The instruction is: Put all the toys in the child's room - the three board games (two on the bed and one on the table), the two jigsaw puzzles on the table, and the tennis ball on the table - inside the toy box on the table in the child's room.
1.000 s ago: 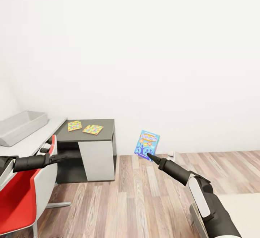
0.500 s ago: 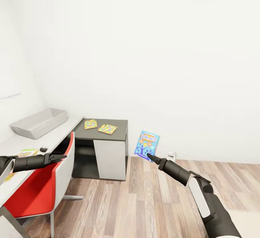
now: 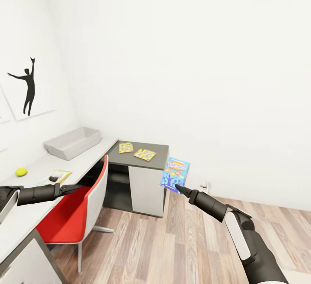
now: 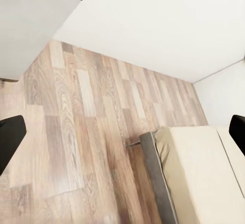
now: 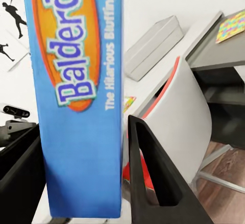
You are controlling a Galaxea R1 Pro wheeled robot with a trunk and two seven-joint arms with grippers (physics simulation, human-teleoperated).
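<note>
My right gripper (image 3: 178,186) is shut on the blue board game (image 3: 175,174), held upright over the floor; up close its cover (image 5: 76,96) reads Balderdash between my fingers (image 5: 153,178). The pale grey toy box (image 3: 73,142) sits on the table (image 3: 39,167) by the wall, also seen as the toy box (image 5: 153,45). Two jigsaw puzzles (image 3: 126,147) (image 3: 145,154) lie on the dark grey top. A tennis ball (image 3: 21,171) and a flat green-edged board game (image 3: 56,176) rest on the table. My left gripper (image 3: 71,187) hangs open over the chair, empty.
A red and white chair (image 3: 73,206) stands tucked against the table, between me and the toy box. A dark grey cabinet (image 3: 142,180) adjoins the table's end. The bed (image 4: 199,168) and wood floor (image 4: 76,106) lie under my left gripper. A silhouette picture (image 3: 28,87) hangs on the wall.
The camera has swung left, so the table, chair and cabinet slid right in view; the ball, the table's board game and the wall picture came into sight. Both arms keep their pose.
</note>
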